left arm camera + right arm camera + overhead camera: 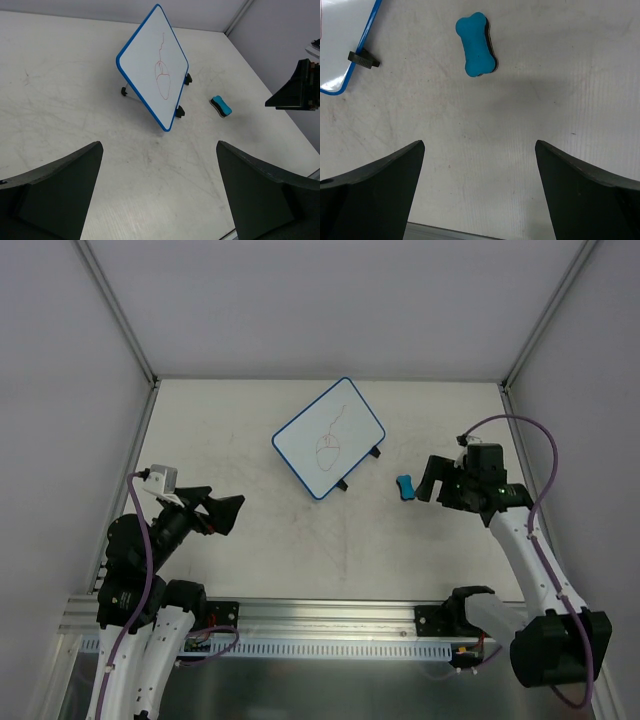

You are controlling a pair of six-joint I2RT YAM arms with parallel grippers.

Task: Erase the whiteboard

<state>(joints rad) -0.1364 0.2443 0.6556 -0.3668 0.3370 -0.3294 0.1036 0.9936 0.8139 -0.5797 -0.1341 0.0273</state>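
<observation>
The whiteboard (328, 438) stands tilted on black feet at the far middle of the table (300, 570). Its blue-rimmed face bears a red scribble (327, 447), a loop with a trailing line. Just right of it lies a blue eraser (404, 487). Right of the eraser, the right hand (428, 480) is released and empty. Well to the whiteboard's near left, the left hand (231, 517) gapes likewise.
</observation>
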